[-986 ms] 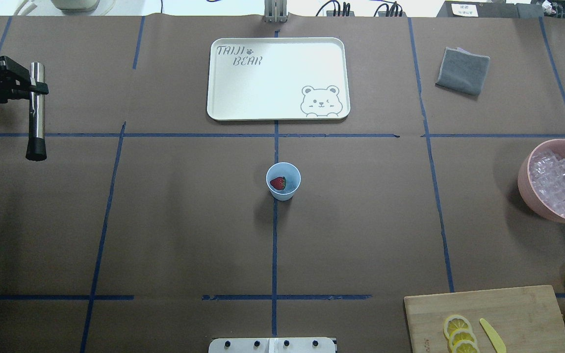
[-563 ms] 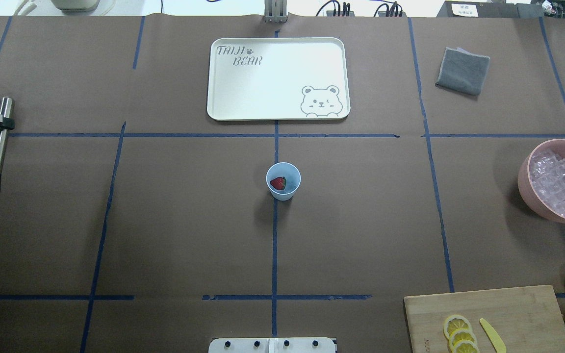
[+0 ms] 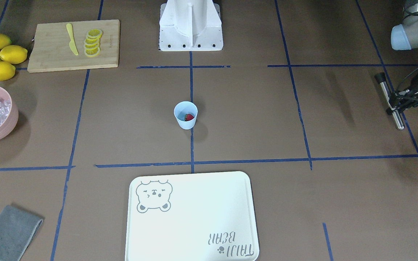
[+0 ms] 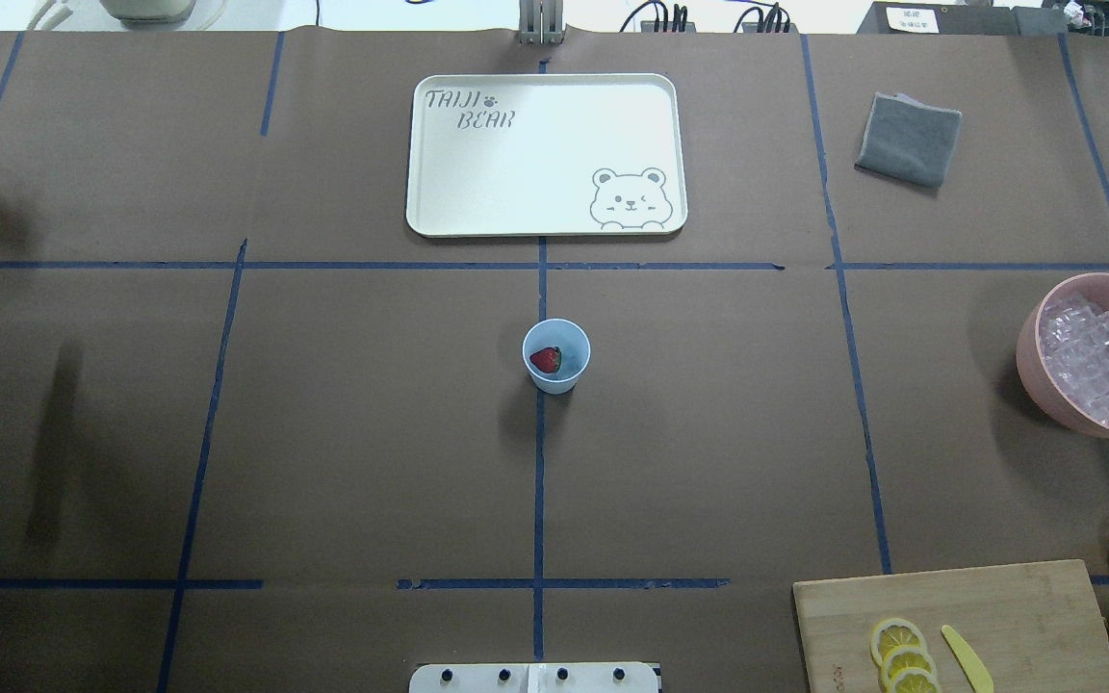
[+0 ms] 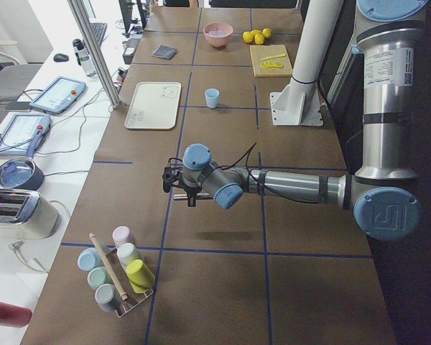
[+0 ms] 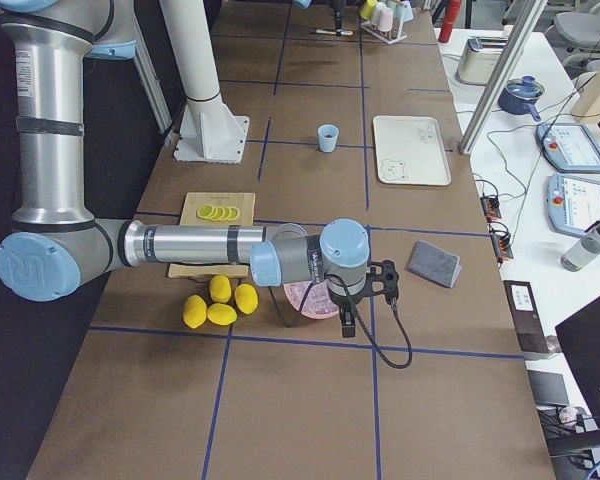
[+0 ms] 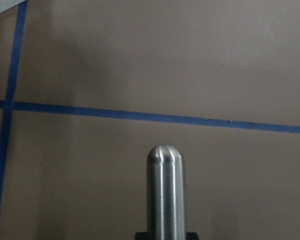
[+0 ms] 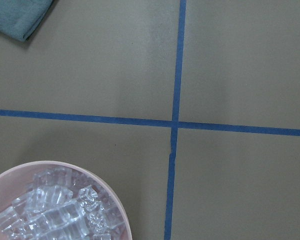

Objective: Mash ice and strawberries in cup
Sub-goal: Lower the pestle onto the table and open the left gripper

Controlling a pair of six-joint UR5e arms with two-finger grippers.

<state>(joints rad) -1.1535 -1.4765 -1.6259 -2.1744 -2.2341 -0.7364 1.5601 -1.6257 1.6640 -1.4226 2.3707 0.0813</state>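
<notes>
Exterior front-facing view: the left gripper is clamped across the shaft of a steel muddler, its fingers drawn in to the shaft's width. The muddler is held above the table, with its black tip toward the robot's base and its bare steel end toward the operators' side. In the left wrist view, the rounded steel end rises from 6 o'clock over brown paper and 2 blue tape lines.

The right gripper shows only in the exterior right view, near the pink bowl. Its opening cannot be told. Its wrist camera shows the bowl's rim at 7 o'clock and a corner of the grey cloth at 11 o'clock.

Overhead view, dial centred on the cup:
- The cup stands upright at the table's centre, on a blue tape line.
- 1 strawberry lies inside it, on the bottom.
- The ice is heaped in the pink bowl at 3 o'clock, well apart from the cup.
- The tray lies at 12 o'clock.
- The grey cloth lies at 2 o'clock.
- The cutting board lies at 4 o'clock and carries 5 lemon slices and a yellow knife.
- 4 lemons sit just beside the board, between it and the bowl.
- The muddler's shaft shows at 9 o'clock, at the picture's edge.
</notes>
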